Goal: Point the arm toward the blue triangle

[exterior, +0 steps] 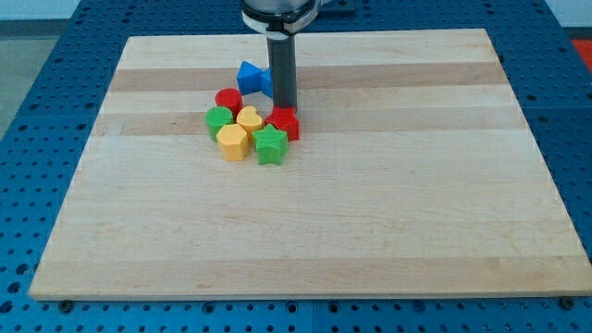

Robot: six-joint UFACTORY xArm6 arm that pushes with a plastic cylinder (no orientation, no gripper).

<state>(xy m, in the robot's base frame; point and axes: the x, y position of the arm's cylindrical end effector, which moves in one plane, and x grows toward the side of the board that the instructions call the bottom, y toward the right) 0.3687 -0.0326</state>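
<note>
The blue triangle [251, 76] lies near the top middle of the wooden board [370, 213], in full view, with another blue block on its right side partly hidden by my rod. My tip [284, 108] touches down just right of and below the blue triangle, directly above the red block [285, 123]. A tight cluster sits below the triangle: a red cylinder [228, 99], a green cylinder [218, 118], a yellow heart [248, 118], a yellow hexagon-like block [232, 142] and a green star [270, 145].
The board rests on a blue perforated table [37, 83]. The arm's mount [279, 14] hangs at the view's top middle.
</note>
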